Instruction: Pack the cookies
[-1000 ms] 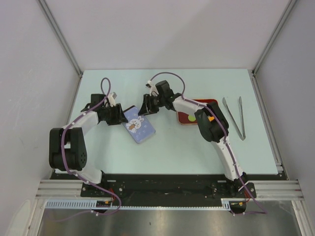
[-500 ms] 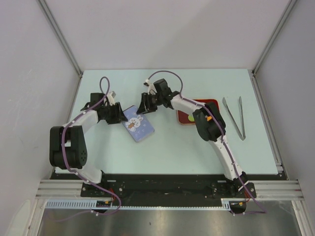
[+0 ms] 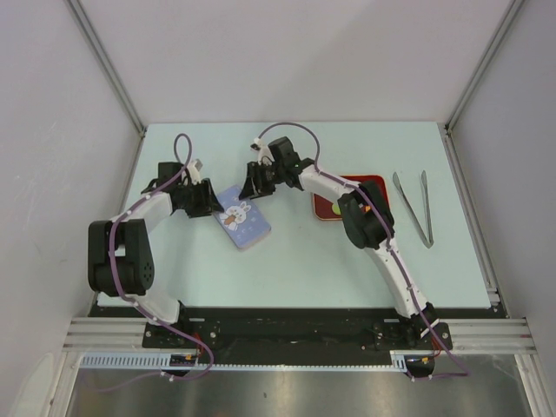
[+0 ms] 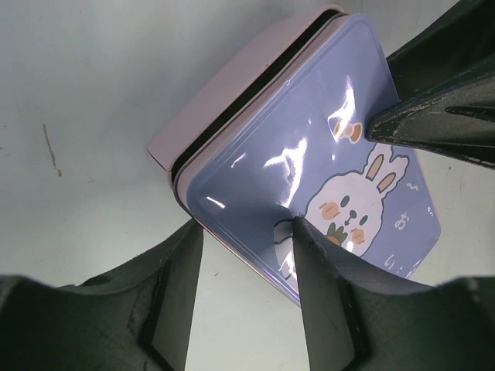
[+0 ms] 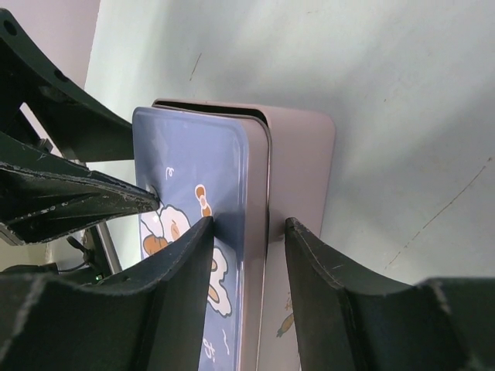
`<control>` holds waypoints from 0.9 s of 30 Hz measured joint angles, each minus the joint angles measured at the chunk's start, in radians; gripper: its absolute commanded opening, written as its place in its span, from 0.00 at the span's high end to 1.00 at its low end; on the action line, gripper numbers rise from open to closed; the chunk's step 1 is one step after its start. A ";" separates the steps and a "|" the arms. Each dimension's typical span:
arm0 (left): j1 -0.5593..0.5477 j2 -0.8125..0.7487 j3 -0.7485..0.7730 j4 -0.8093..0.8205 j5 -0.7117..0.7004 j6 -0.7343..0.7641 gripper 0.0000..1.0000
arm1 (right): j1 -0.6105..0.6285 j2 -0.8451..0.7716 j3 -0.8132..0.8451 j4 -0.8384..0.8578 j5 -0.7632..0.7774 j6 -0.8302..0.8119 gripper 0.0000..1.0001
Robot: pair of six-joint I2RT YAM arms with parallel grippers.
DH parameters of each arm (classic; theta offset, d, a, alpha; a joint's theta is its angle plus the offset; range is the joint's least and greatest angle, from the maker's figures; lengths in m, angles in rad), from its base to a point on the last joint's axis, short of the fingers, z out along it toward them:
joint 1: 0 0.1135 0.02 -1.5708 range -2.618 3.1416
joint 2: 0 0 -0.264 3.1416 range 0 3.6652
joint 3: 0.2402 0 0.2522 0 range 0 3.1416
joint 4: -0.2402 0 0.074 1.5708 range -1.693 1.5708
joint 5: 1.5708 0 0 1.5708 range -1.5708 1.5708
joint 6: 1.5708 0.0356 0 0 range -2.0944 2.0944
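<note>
Right claw (image 5: pixel 247 226) edged away, straddling tin lid (image 5: pixel 193 154).

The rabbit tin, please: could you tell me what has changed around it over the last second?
The right gripper, the left gripper and the blue rabbit-print tin between them crept slightly away; the right elbow swung left. The red tray and metal tongs stayed put.

Top camera: high behind arm bases, looks down on whole table (image 3: pixel 304 252). Wrist cameras: very close, low, facing each other across tin (image 3: pixel 243 219). All three views share tin.
</note>
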 measured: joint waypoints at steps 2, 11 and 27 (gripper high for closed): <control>0.002 0.003 0.004 0.000 0.000 0.000 0.46 | 0.001 0.002 0.008 -0.005 0.000 -0.001 0.53; 0.008 0.016 0.015 0.000 -0.001 -0.007 0.46 | 0.002 0.036 0.074 -0.040 -0.001 -0.008 0.52; 0.021 0.051 0.035 0.019 0.020 -0.034 0.52 | -0.001 0.068 0.117 -0.040 -0.011 -0.007 0.57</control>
